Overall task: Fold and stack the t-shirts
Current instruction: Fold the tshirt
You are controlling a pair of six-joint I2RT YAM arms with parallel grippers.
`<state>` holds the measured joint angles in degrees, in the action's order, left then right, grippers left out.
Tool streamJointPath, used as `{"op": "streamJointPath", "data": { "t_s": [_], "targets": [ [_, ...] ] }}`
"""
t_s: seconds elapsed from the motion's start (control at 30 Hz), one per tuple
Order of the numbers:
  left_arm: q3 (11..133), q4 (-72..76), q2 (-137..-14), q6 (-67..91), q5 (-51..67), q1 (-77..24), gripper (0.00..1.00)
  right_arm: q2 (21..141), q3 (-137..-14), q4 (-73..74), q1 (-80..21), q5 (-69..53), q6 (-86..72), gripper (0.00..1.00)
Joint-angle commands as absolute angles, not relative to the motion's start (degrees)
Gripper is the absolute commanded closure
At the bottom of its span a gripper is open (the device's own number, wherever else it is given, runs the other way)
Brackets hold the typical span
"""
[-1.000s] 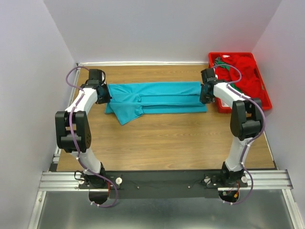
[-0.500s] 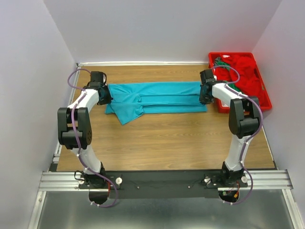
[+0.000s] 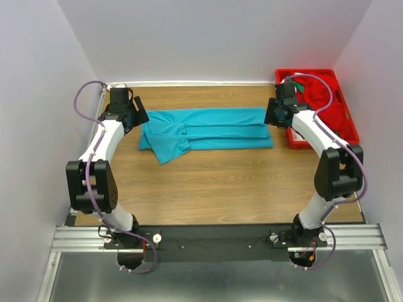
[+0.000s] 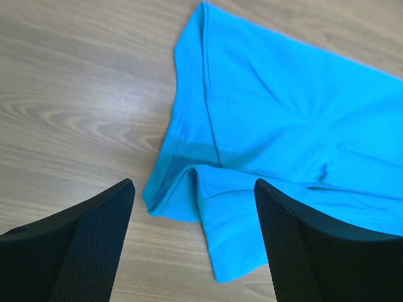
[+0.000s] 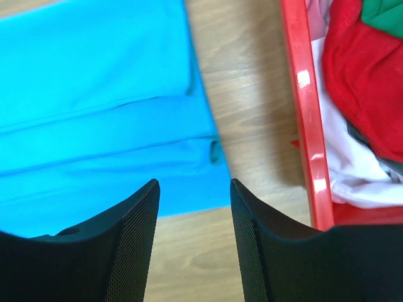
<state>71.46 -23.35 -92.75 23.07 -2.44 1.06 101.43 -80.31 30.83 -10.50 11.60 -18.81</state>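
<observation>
The tabletop (image 3: 220, 182) carries a teal shirt (image 3: 208, 129) folded into a long flat band across its far half, with a corner flap jutting nearward at its left end; a tray (image 5: 302, 94) just right of it holds a bunched red shirt (image 5: 365, 69) and a green one (image 5: 384, 12); the left claw (image 4: 192, 189) gapes wide and empty above the band's left end; the right claw (image 5: 194, 185), parted less and also empty, hangs over its right edge.
</observation>
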Motion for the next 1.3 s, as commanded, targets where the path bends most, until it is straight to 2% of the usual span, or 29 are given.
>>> {"op": "streamJointPath", "data": {
  "t_s": [0.0, 0.27, 0.43, 0.67, 0.93, 1.27],
  "targets": [
    [69.7, -23.6, -86.2, 23.8, -4.5, 0.7, 0.15, 95.2, -76.0, 29.9, -11.9, 6.4, -18.0, 0.43],
    [51.3, -23.6, -72.4, 30.6, -2.9, -8.9, 0.16, 84.6, -65.1, 26.5, -14.1, 0.4, -18.9, 0.43],
    [45.0, -22.7, -74.0, 32.0, -3.3, -13.2, 0.23, 83.4, -62.4, 25.6, -14.3, -2.5, -18.6, 0.43],
    [47.6, -22.6, -82.0, 30.3, -6.0, -15.6, 0.32, 82.5, -60.6, 25.0, -14.5, -2.9, -17.4, 0.39],
    [53.2, -21.8, -91.0, 29.7, -6.5, -17.0, 0.48, 82.6, -59.6, 25.0, -14.4, -1.9, -16.3, 0.39],
    [52.1, -21.9, -93.3, 29.4, -9.5, -17.1, 0.49, 84.5, -59.6, 24.8, -14.5, -2.2, -15.5, 0.39]
  ]
}}
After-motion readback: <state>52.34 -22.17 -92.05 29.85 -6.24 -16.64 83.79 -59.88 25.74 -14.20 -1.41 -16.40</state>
